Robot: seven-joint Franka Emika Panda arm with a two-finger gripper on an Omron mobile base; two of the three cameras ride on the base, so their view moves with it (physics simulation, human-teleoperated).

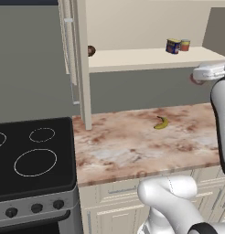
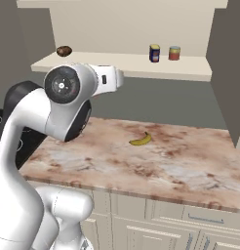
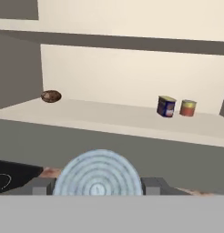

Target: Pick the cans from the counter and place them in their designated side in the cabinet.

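Silver-grey and ribbed, the round end of a can (image 3: 98,175) sits at the bottom centre of the hand view, and the gripper (image 3: 98,186) is clamped on it, one dark finger tip (image 3: 41,186) at each side. In the left base view the hand is at the right edge, just below the shelf level, and a bit of red side shows beneath it. The dark blue can (image 3: 166,106) with the yellow label and the shorter red-orange can (image 3: 188,108) stand upright, just beside each other, right of centre on the cabinet shelf (image 1: 132,58). A small brown round thing (image 3: 51,96) lies at the shelf's far left end. On the marble counter (image 1: 123,151) only a banana (image 1: 162,122) shows, with the black stove top (image 1: 32,155) at the lower left. The step in hand looks like the carry of a held can toward the cabinet. The next move likely calls for lifting the can above the shelf edge, going in beside the two standing cans without knocking them, setting it down upright, then opening the fingers.
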